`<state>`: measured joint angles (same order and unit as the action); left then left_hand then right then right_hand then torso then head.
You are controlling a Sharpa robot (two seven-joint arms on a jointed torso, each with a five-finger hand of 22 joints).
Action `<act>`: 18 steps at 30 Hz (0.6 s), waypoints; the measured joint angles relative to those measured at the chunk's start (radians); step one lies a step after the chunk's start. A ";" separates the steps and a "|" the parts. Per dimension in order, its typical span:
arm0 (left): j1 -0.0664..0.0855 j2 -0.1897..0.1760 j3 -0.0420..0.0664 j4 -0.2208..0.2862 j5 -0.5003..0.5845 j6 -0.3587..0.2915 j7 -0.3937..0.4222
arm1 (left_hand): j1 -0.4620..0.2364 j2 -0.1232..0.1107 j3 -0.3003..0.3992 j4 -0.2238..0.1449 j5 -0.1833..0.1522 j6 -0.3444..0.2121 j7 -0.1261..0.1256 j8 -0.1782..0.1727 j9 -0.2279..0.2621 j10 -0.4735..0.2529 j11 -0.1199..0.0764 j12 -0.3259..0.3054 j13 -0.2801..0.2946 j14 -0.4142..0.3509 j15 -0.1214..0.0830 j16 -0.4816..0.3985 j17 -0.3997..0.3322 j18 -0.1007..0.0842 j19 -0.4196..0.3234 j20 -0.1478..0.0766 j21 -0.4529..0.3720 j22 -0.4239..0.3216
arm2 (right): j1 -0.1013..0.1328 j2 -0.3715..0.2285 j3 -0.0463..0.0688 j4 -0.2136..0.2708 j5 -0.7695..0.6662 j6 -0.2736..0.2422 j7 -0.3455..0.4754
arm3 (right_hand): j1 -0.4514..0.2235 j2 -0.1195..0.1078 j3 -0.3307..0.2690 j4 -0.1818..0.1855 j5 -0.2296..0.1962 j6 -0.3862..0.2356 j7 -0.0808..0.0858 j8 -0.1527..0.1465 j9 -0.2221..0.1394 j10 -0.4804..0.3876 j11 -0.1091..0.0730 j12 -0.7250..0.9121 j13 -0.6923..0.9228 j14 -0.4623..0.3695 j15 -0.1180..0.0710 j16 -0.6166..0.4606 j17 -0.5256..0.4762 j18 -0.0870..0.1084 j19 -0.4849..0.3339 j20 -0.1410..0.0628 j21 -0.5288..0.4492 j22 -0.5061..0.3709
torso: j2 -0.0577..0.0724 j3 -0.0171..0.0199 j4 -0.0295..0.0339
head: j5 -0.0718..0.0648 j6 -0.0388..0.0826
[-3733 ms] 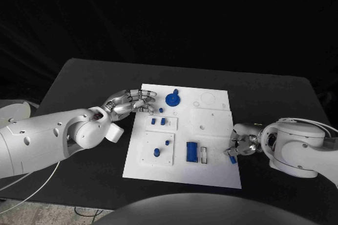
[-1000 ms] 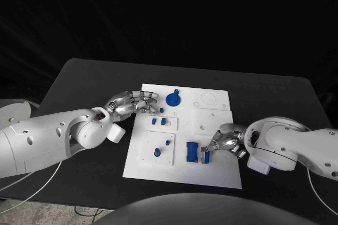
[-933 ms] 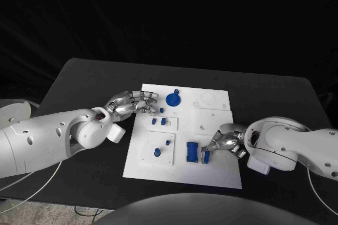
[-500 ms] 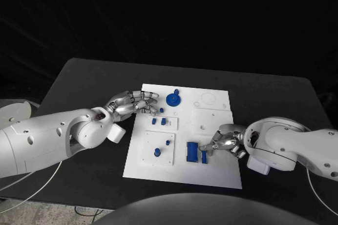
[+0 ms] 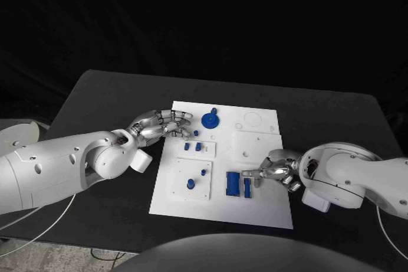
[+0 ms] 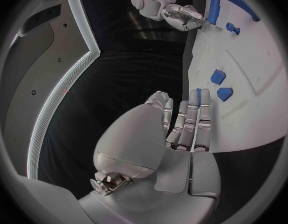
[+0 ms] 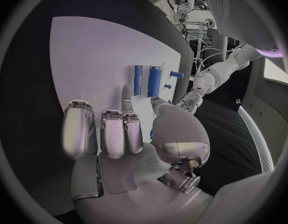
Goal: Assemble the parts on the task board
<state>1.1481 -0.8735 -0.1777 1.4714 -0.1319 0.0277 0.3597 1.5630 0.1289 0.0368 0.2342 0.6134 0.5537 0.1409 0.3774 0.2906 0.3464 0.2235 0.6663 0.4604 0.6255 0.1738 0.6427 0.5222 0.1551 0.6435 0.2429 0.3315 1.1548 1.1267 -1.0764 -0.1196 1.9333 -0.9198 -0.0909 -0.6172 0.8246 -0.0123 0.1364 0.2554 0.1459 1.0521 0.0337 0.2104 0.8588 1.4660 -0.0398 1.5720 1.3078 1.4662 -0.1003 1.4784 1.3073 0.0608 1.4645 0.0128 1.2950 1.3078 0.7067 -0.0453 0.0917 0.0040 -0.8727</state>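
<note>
A white task board lies in the middle of a black worktop, with a white robot arm reaching in from each side.

The right robot hand rests at the board's right edge, its index finger and thumb stretched toward the board's middle. A fingertip sits at, or just above, the upper end of a thin blue bar; I cannot tell whether it touches. This bar lies flat on the board, just beside a wider blue block on the side away from that hand. In the right wrist view most of the fingers are curled in, only the index finger and thumb reach out, nothing is gripped, and the bar and block lie just beyond the fingertips. The hand is released.

The left robot hand hovers at the board's upper left edge with its fingers curled loosely inward. It holds nothing that I can see; in the left wrist view its fingers lie together over the board's edge. Just beyond its fingertips lies a small blue peg, and near it, toward the robot, two small blue pieces stand side by side in a raised white panel. A blue round part with a handle sits near this hand's fingertips, farther up the board. Two more small blue pieces rest on a lower white panel, between the two hands and closer to the robot.
</note>
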 measured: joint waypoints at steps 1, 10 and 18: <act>0.000 -0.001 0.000 0.002 0.000 0.000 0.000 | 0.000 0.000 0.001 0.001 0.000 0.000 0.000 0.000 -0.001 0.000 0.000 0.000 -0.001 0.000 0.000 0.000 0.000 0.000 0.000 0.000 0.000 0.000 | 0.005 -0.006 0.000 0.003 0.002 -0.004 0.004 | -0.014 0.001 -0.013 0.016 0.019 0.006 -0.002 0.006 0.002 0.000 0.000 0.000 0.000 0.000 0.000 0.000 0.000 0.000 0.000 0.000 0.000 0.000 | 0.000 0.0003 0.0002 | 0.000 0.000; 0.001 -0.032 0.001 0.044 0.000 -0.015 0.014 | -0.014 -0.025 -0.001 0.004 0.000 0.014 0.013 0.013 -0.002 0.030 0.005 0.010 -0.006 0.000 0.000 0.011 0.000 0.000 0.000 0.000 0.000 0.016 | 0.096 -0.074 0.003 0.021 0.108 -0.085 0.105 | -0.197 0.066 -0.164 0.039 -0.017 0.057 -0.020 0.063 0.033 0.000 -0.007 0.000 0.000 -0.001 -0.003 -0.006 -0.001 0.000 -0.002 -0.002 -0.012 0.000 | -0.004 0.0036 -0.0010 | 0.005 0.000; 0.020 -0.069 0.009 0.086 -0.011 -0.117 0.072 | -0.148 -0.064 -0.090 0.057 -0.103 0.092 -0.005 0.013 -0.018 0.124 -0.004 0.048 -0.016 0.017 -0.002 0.040 0.007 0.000 0.057 0.007 0.021 0.036 | 0.129 -0.059 0.003 -0.019 0.430 -0.287 0.436 | -0.178 0.123 -0.312 0.040 -0.078 -0.012 0.005 0.122 0.088 -0.135 0.016 -0.352 -0.023 -0.162 0.028 -0.430 -0.575 0.095 -0.303 0.023 -0.613 -0.046 | -0.023 0.0112 -0.0139 | 0.017 0.000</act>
<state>1.1686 -0.9421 -0.1682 1.5572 -0.1426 -0.0896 0.4314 1.4148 0.0645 -0.0529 0.2911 0.5104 0.6457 0.1361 0.3907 0.2726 0.4699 0.2190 0.7148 0.4441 0.6424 0.1716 0.6828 0.5293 0.1550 0.7010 0.2500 0.3529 1.1905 1.2554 -1.1356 -0.1171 1.9145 -0.4895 -0.3778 -0.1808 0.6467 0.1108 -0.1755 0.2957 0.0679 1.0403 0.0386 0.3326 0.9467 1.3313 -0.0234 1.2200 1.2851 1.3045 -0.0721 1.0482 0.7328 0.1562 1.1619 0.0353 0.6823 1.2616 0.6842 -0.0340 0.0778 0.0207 -0.8727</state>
